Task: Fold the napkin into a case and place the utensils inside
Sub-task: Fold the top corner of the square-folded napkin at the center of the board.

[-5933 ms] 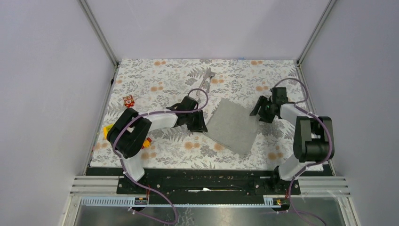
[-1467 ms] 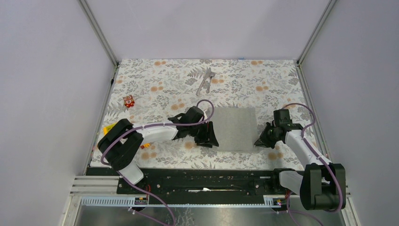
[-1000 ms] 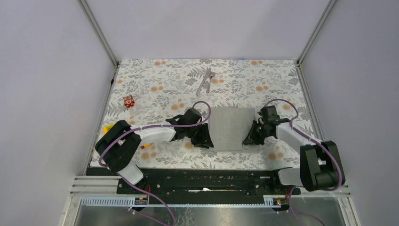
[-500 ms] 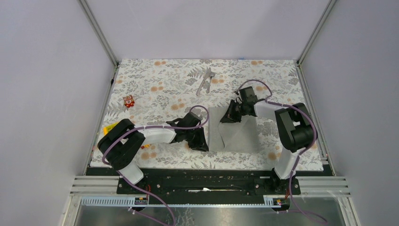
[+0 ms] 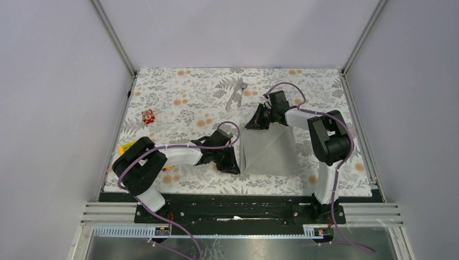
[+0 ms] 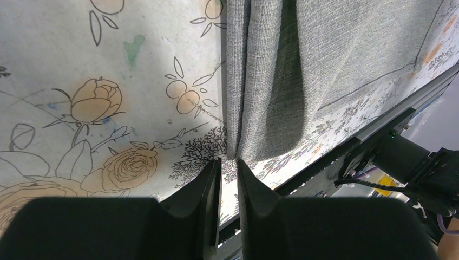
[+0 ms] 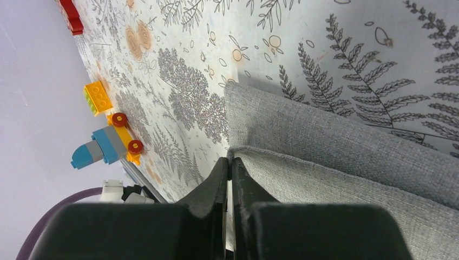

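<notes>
Where the 2 arms reach over the floral tablecloth [image 5: 184, 97], the grey napkin [image 5: 270, 154] lies right of centre, nearer the front edge than the back.

Item 1, napkin. It is partly doubled. 1 corner is raised and sits over the far-left corner of the cloth. A slanting crease runs across the upper layer. The left wrist view shows a soft ridge and a shadowed hollow along the left side.

Item 2, right gripper [image 5: 254, 122]. It sits at the napkin's far-left corner, its arm bent back across the cloth from the right. In its own wrist view the jaws are pressed together, pinching the edge of the upper layer. The lower layer lies flat beneath and extends a little past it.

Item 3, left gripper [image 6: 228, 161]. It is low at the napkin's near-left corner. The jaws are drawn close, with only a thin slit between them. The cloth's corner runs into their tips and appears pinched there.

Item 4, utensils [image 5: 236, 92]. They lie together in a narrow V on the tablecloth, beyond the napkin toward the far edge. They are clear of the cloth and of both grippers.

Item 5, other objects. A red block [image 5: 148, 116] and a yellow block [image 5: 125, 147] lie at the left side, well apart from the napkin.
</notes>
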Robot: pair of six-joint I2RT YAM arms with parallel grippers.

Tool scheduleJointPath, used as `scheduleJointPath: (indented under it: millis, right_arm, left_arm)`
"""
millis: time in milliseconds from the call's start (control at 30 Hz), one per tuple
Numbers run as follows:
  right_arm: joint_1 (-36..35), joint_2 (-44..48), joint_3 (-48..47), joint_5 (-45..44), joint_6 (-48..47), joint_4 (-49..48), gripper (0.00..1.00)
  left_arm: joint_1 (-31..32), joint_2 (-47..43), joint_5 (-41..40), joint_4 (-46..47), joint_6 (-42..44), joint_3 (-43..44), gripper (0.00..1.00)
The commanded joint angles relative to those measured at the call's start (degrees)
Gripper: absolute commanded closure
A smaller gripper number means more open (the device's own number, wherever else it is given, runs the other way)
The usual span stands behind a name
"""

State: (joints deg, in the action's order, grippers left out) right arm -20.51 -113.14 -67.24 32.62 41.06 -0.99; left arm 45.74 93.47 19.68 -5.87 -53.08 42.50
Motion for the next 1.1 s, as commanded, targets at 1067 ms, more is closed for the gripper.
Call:
scheduleJointPath:
  millis: [1067]
  right_arm:
    - [-0.58,-6.46,-8.03,-2.75,2.17,-1.66,1.00]
  left_arm:
    - [-0.03,-1.51,-2.18,2.53,-0.59,-3.47,0.78]
